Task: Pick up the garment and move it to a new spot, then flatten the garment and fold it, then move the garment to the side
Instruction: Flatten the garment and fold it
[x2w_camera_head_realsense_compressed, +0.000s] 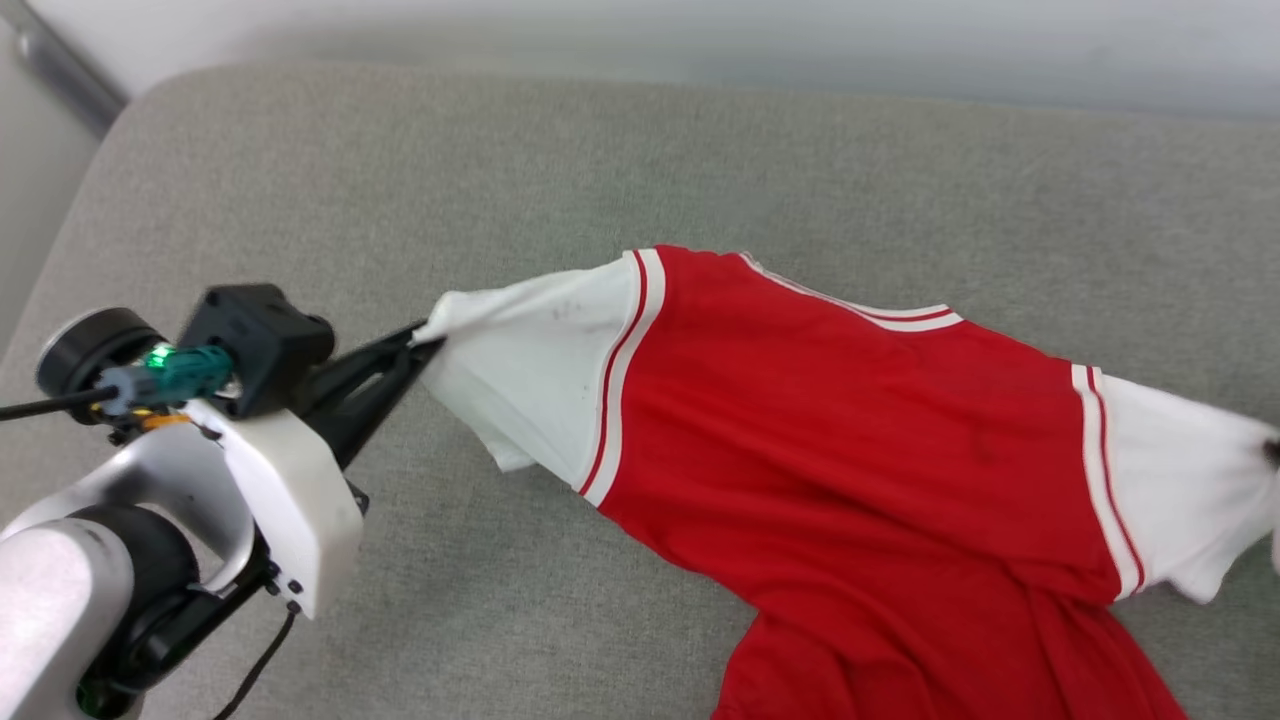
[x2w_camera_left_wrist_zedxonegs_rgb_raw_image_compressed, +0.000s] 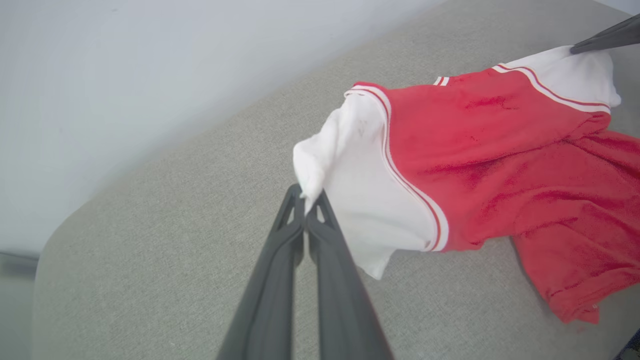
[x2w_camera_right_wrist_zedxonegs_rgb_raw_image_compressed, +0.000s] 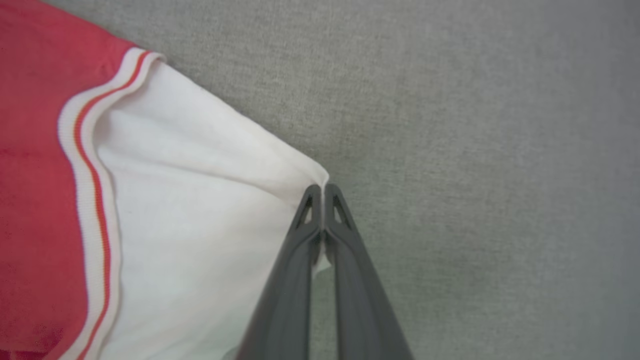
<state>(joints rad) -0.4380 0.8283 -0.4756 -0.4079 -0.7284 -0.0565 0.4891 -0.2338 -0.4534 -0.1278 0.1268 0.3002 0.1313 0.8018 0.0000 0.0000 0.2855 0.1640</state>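
Observation:
The garment (x2w_camera_head_realsense_compressed: 850, 420), a red T-shirt with white sleeves and red-and-white seam stripes, is stretched across the grey cushion (x2w_camera_head_realsense_compressed: 600, 150). My left gripper (x2w_camera_head_realsense_compressed: 425, 338) is shut on the edge of one white sleeve (x2w_camera_left_wrist_zedxonegs_rgb_raw_image_compressed: 350, 165), pinching it between the fingertips in the left wrist view, gripper (x2w_camera_left_wrist_zedxonegs_rgb_raw_image_compressed: 306, 195). My right gripper (x2w_camera_right_wrist_zedxonegs_rgb_raw_image_compressed: 323, 190) is shut on the edge of the other white sleeve (x2w_camera_right_wrist_zedxonegs_rgb_raw_image_compressed: 190, 210); its dark tip (x2w_camera_left_wrist_zedxonegs_rgb_raw_image_compressed: 600, 37) shows on that sleeve at the far corner of the left wrist view. The shirt's lower red body (x2w_camera_left_wrist_zedxonegs_rgb_raw_image_compressed: 575, 240) lies rumpled on the cushion.
The grey fabric cushion (x2w_camera_left_wrist_zedxonegs_rgb_raw_image_compressed: 175, 225) spreads wide around the shirt, with bare room to the left and behind. A pale wall (x2w_camera_head_realsense_compressed: 700, 30) runs along the back edge, and the cushion's rounded corner (x2w_camera_head_realsense_compressed: 130, 110) is at the upper left.

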